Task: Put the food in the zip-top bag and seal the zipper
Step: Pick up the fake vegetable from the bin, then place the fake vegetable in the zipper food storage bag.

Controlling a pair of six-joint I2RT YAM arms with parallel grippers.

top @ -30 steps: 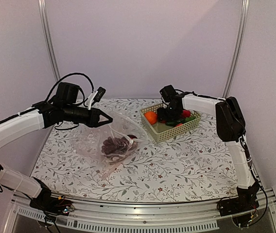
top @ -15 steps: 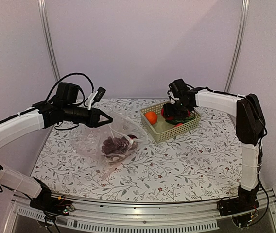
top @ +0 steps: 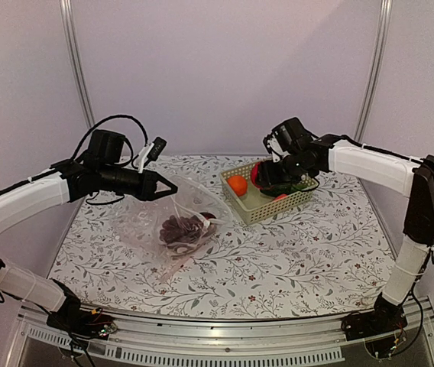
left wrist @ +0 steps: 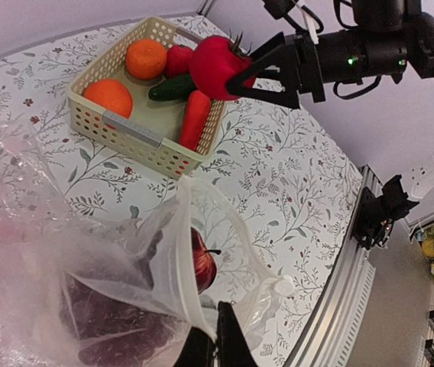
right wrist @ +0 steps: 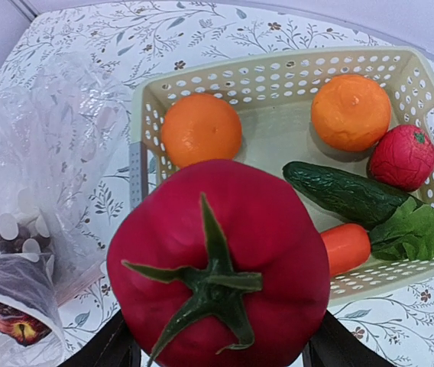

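Right now the tomato [right wrist: 217,260], round, glossy deep red with a green star-shaped stalk, is clamped between the fingers of the right pincer [left wrist: 240,73] and held up above the basket [right wrist: 278,65], clear of what lies in it. The grapes [left wrist: 102,321], a dark purple bunch, sit low in the bag [top: 144,218], with a red apple [left wrist: 203,261] just beside them toward the mouth. The bag is clear plastic with white dots, crumpled, its lower part lying on the table [top: 293,260] just left of the basket. Its zipper [left wrist: 180,252], a pale strip around the mouth, is unsealed, and the mouth gapes toward the basket. The left pincer [top: 173,187] is closed tight on the upper edge of the mouth, holding that edge up off the table. The basket is cream and perforated, at the back right of the table. It holds two oranges [right wrist: 200,128], a cucumber [right wrist: 343,193], a carrot [right wrist: 345,248] with a green leaf at its end, and a bumpy red fruit [right wrist: 402,157] against one end wall.
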